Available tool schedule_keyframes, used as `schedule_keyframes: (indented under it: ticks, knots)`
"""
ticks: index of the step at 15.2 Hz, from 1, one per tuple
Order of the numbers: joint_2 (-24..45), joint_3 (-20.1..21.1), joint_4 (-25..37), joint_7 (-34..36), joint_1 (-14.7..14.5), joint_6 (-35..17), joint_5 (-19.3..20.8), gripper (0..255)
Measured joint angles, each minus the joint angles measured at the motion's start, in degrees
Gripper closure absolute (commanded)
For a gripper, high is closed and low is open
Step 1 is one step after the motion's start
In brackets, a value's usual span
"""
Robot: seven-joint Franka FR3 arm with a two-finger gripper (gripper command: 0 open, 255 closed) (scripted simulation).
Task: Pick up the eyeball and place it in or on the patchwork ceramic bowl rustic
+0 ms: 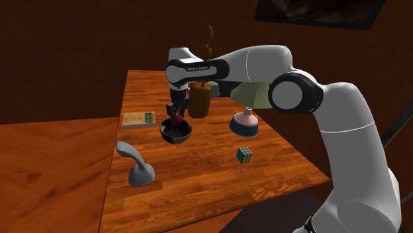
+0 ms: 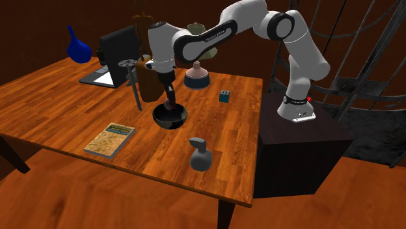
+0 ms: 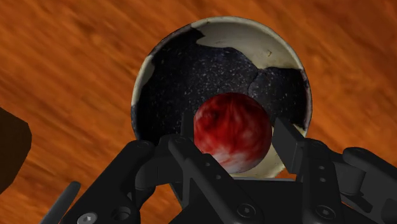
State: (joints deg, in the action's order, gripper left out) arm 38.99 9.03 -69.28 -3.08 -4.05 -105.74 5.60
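Note:
The eyeball (image 3: 232,130) is a red, white-marbled ball clasped between my gripper's (image 3: 233,139) two black fingers. It hangs just over the patchwork bowl (image 3: 172,83), whose inside is dark and speckled with cream patches along the rim. In the shoulder view the gripper (image 1: 175,117) points straight down, with the red eyeball (image 1: 177,121) at its tips right above the dark bowl (image 1: 176,134) near the table's middle. In the second exterior view the gripper (image 2: 170,103) stands over the bowl (image 2: 170,119).
A tall brown jar (image 1: 200,99) stands just behind the bowl. A blue and pink pot (image 1: 243,123), a puzzle cube (image 1: 244,155), a flat book (image 1: 138,119) and a grey handled object (image 1: 136,169) lie around. A laptop (image 2: 110,58) and blue vase (image 2: 78,47) sit at the far end.

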Motion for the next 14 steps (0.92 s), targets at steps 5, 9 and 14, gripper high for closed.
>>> schedule_keyframes:
  ticks: [5, 9, 14]
  knots:
    - [0.4, -0.1, -2.5, 0.2, 0.0, -3.0, 0.1, 255]
    - [0.7, -0.1, -2.4, 0.1, 0.1, -3.1, 0.1, 255]
    - [0.7, -0.1, -2.4, 0.1, 0.1, -3.2, 0.1, 0]
